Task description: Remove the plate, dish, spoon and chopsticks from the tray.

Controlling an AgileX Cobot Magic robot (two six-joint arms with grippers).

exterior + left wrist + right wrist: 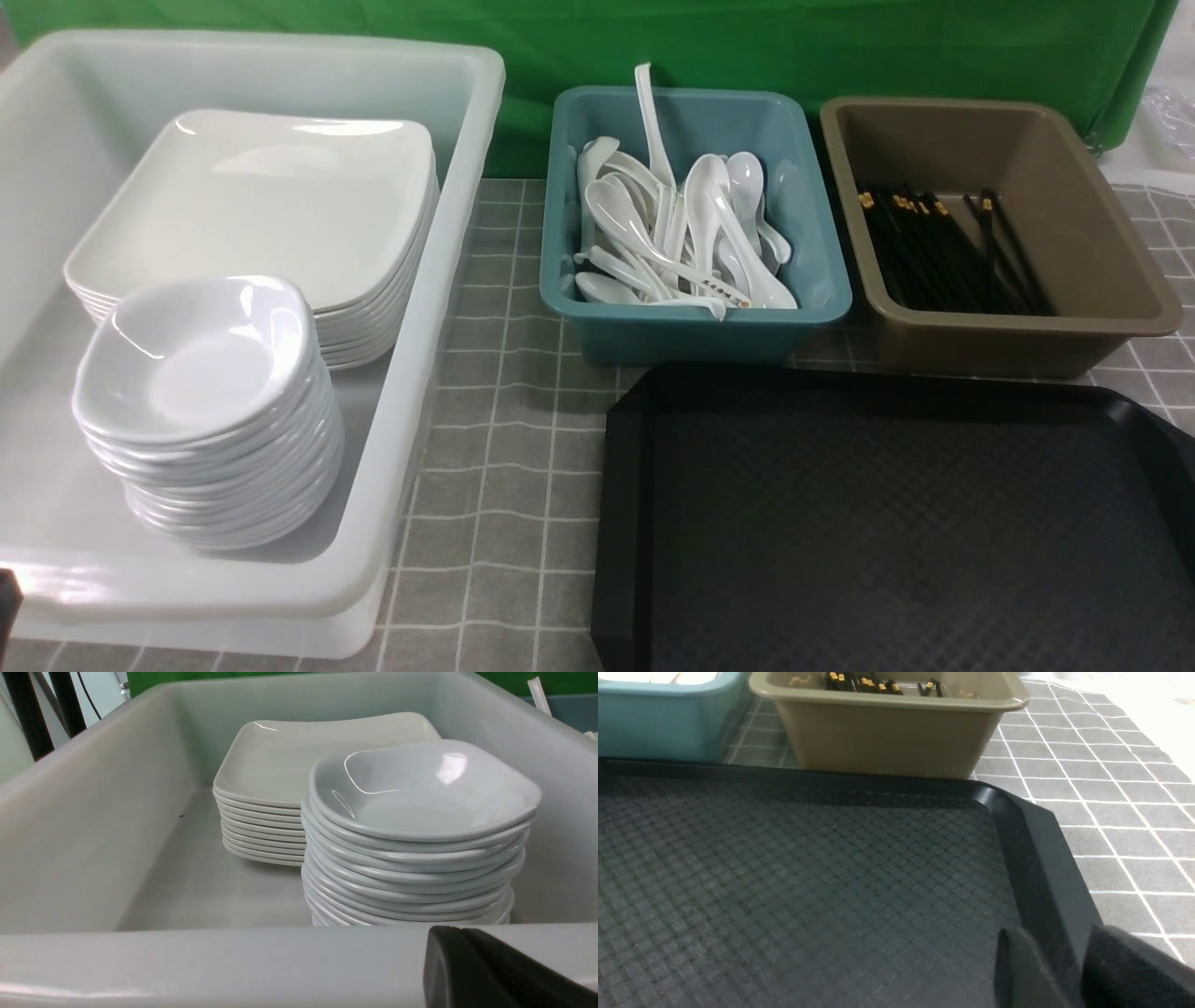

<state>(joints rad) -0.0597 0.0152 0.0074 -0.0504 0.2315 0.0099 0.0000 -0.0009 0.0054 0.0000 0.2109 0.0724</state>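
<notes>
Your grey checked tablecloth [504, 448] meets a green backdrop [747, 37]. The textured black plastic tray [887, 523] sits near-right, cut off by the frame. Both grippers show only slivers, so I cannot tell their jaw state.

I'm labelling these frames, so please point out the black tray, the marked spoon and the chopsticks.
tray [896, 523]: front view, on its bare textured floor.
spoon [724, 290]: front view, on the printed handle, in the teal bin [691, 331].
chopsticks [943, 257]: front view, on the black shafts, in the brown bin [1102, 233].
</notes>
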